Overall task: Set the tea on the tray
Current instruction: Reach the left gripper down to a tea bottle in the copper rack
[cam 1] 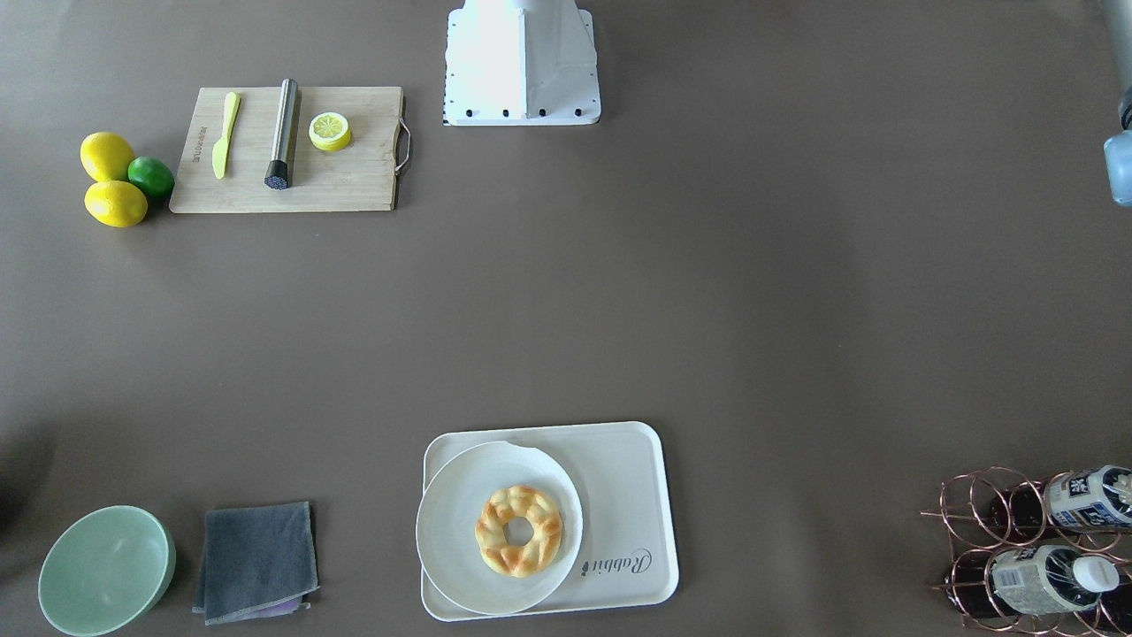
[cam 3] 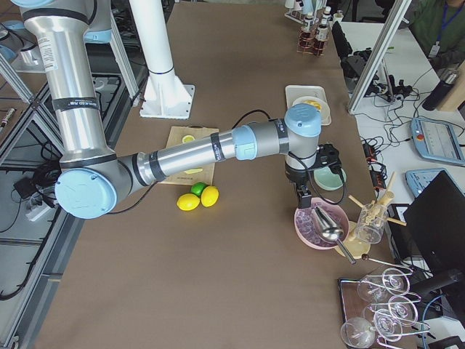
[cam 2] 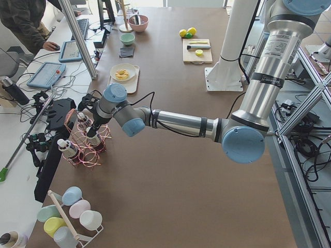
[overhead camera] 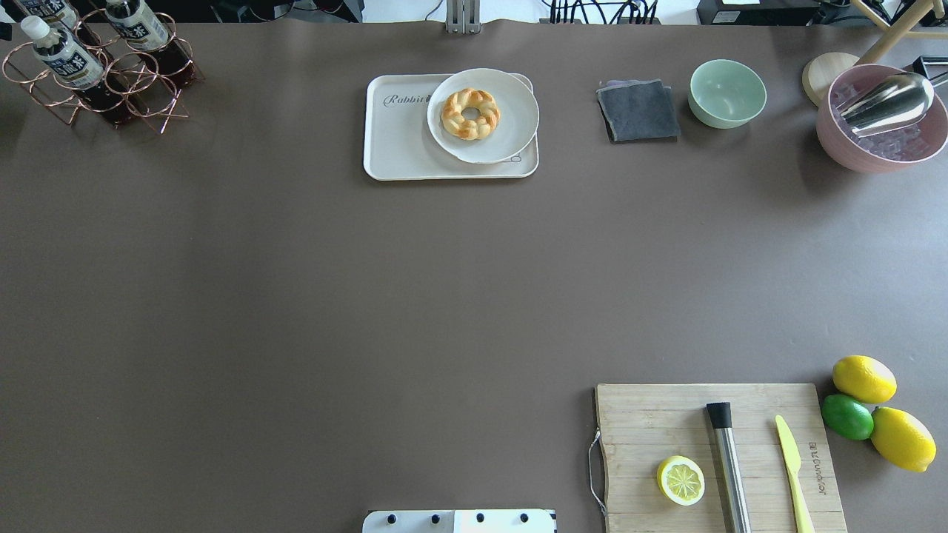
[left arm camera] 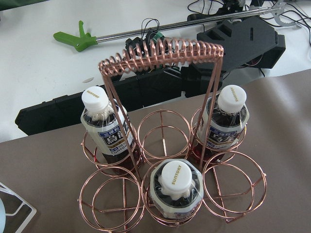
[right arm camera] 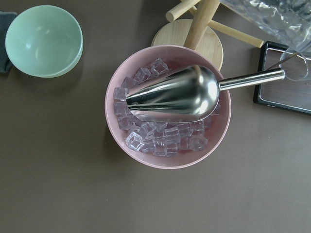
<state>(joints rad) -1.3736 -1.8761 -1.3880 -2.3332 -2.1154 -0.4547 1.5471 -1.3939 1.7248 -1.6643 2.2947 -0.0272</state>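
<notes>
Tea (left arm camera: pixel 177 191) stood upright in a copper wire rack (left arm camera: pixel 160 51) at the far left corner of the desk (overhead camera: pixel 296 296), in the front ctr ring per the left wrist cam. A 2nd bottle (left arm camera: pixel 104 131) stood back left and a 3rd bottle (left arm camera: pixel 228 121) back right, all 3 alike. Couldn't tell which 1 was meant; I took the front 1, as it was nearest the cam.

Left fingers (cam 2: pixel 92 118) hung over the rack. They showed only in the side cam, spread wide. Right fingers (cam 3: pixel 302 198) hung above the pink ice bowl (right arm camera: pixel 167 164) w/ its steel scoop (right arm camera: pixel 175 94); also spread wide.

Tray (overhead camera: pixel 404 144) lay well apart from the rack, at the far-side middle. A round plate (overhead camera: pixel 511 118) w/ a braided pastry (overhead camera: pixel 470 113) covered its right part. The bare strip by the "Rabbit" print looked like the free spot.

Handling, my judgement: the bottle was full, so some heft for its size, but not heavy. The thin plastic wall prob. gives under a squeeze, and the label film looked slick. The cap looked like the stiffest part and stood clear of the rings. Best hold: cap/neck from above, then lift straight up till the base clears its ring, minding the coil handle + uprights just beside. Tall + narrow means tippy at set-down, so keep it upright.
</notes>
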